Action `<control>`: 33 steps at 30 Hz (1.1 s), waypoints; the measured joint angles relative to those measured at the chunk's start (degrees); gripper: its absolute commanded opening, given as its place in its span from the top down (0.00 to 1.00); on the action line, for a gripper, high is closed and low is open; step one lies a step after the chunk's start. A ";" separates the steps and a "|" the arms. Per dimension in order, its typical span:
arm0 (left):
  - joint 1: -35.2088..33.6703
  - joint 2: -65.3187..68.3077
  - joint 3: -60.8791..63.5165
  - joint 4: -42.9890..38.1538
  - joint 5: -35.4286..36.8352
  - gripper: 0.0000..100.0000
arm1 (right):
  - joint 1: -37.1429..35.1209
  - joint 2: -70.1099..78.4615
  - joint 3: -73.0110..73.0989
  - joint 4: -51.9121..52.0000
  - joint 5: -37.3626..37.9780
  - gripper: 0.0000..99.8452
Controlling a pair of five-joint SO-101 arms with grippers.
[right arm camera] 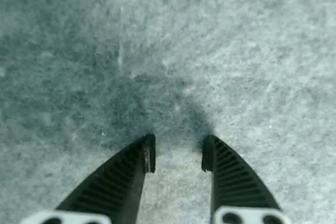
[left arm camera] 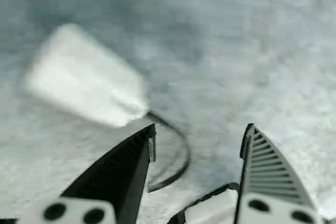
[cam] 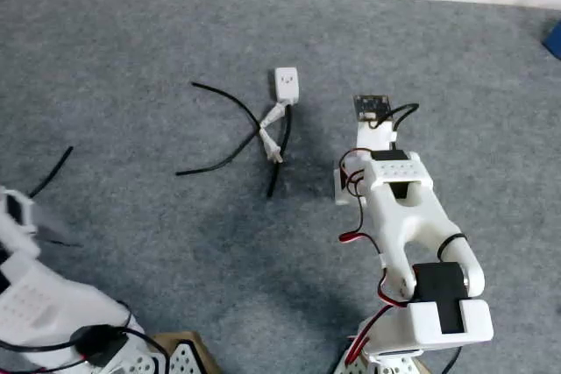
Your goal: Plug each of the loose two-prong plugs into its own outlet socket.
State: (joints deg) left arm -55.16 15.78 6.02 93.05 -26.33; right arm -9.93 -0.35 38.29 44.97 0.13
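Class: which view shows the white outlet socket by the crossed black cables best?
The high view: the outlet socket lies whole, cables beside it. The left wrist view gives a blurred white block, perhaps another. The right wrist view faces carpet.

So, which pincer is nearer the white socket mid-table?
Right. The right pincer is some way from the socket, off its right in the high view; the left pincer is far away at the table's left edge.
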 measured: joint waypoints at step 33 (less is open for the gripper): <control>14.24 -48.09 39.30 -22.33 -6.68 0.73 | 0.00 0.00 -0.62 1.76 0.09 0.85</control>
State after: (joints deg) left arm -40.92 -32.31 45.32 70.73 -33.01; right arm -9.93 -0.35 37.67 46.73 0.22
